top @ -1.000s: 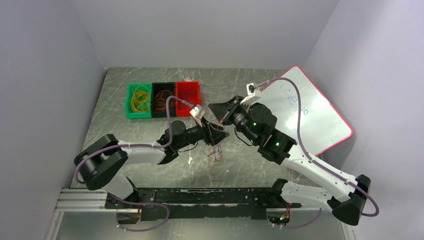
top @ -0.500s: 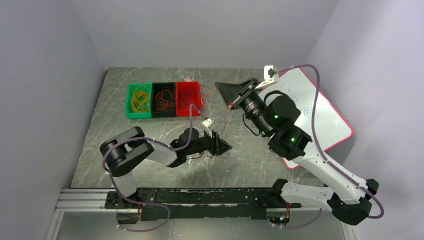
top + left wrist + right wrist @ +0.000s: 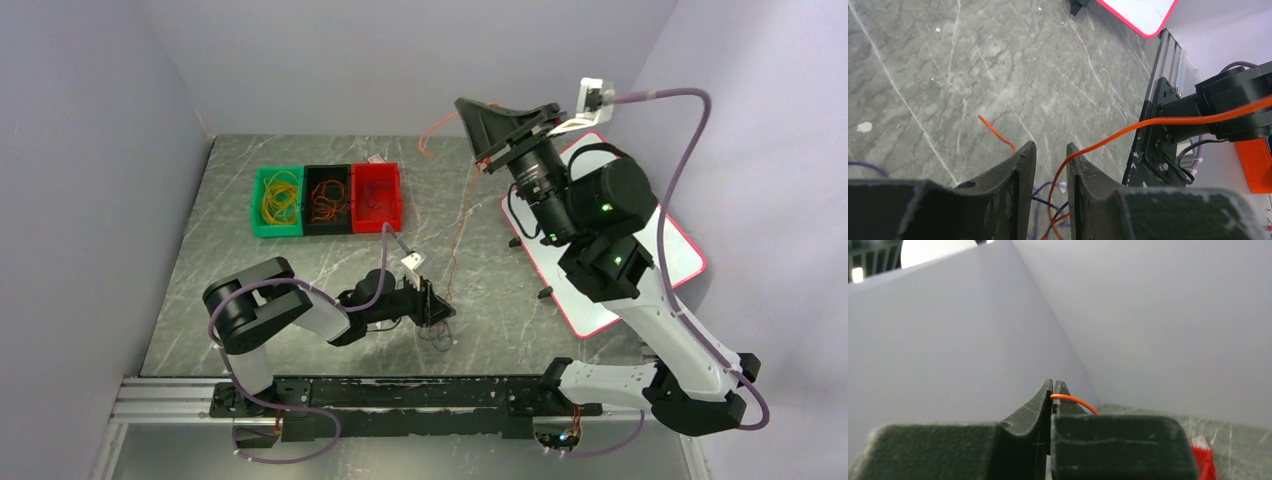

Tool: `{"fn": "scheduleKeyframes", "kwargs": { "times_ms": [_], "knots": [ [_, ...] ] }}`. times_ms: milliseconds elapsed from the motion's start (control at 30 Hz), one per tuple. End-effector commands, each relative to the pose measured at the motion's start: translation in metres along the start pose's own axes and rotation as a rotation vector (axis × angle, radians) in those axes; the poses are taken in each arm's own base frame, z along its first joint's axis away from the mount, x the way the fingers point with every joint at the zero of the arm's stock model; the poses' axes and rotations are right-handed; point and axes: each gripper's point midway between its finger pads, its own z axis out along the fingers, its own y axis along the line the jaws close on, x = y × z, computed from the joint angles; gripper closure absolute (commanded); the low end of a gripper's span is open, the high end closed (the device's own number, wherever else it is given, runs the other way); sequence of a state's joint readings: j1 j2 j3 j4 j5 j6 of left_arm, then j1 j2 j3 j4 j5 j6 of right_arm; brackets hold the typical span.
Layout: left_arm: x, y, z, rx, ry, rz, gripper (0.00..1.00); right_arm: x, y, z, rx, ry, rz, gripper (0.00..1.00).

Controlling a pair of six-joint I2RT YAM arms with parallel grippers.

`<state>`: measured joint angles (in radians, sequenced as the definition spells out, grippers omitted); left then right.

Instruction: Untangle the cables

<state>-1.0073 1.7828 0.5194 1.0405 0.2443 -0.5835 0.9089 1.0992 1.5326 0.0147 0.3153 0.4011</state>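
Two grippers share one orange cable (image 3: pixel 1173 120). Right gripper (image 3: pixel 1053 385), held high toward 1 o'clock in the top view, has its jaws pressed together on the cable near one end. A short tail curls out toward 8 o'clock, and the long part drops toward 7 o'clock to the left gripper (image 3: pixel 1048 148). That one sits low near the table's (image 3: pixel 490 290) 6 o'clock edge, jaws a narrow gap apart. The orange cable crosses its right fingertip and dips into the gap beside darker strands (image 3: pixel 1040 201), nothing visibly pinched. More cables (image 3: pixel 436 336) lie tangled just at its 5 o'clock.
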Motion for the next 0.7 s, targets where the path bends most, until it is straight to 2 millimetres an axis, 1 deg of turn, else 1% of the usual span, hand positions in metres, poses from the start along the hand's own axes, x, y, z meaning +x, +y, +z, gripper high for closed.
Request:
{"fn": "scheduleKeyframes", "kwargs": {
  "times_ms": [0,300,433,600,667],
  "knots": [
    [0.008,0.002,-0.003,-0.007,-0.005,0.02,0.66,-0.046,0.01,0.004,-0.005,-0.101,-0.095,1.0],
    [0.024,0.011,-0.014,-0.035,0.013,-0.002,0.67,-0.105,0.022,0.007,0.009,-0.224,-0.19,1.0],
    [0.03,0.014,-0.015,-0.044,0.026,-0.006,0.68,-0.124,0.029,0.006,0.001,-0.266,-0.203,1.0],
    [0.035,0.017,-0.015,-0.051,0.036,-0.009,0.7,-0.137,0.035,0.009,-0.004,-0.293,-0.219,1.0],
    [0.037,0.018,-0.016,-0.056,0.038,-0.012,0.7,-0.146,0.037,0.008,-0.006,-0.314,-0.23,1.0]
  ]
}}
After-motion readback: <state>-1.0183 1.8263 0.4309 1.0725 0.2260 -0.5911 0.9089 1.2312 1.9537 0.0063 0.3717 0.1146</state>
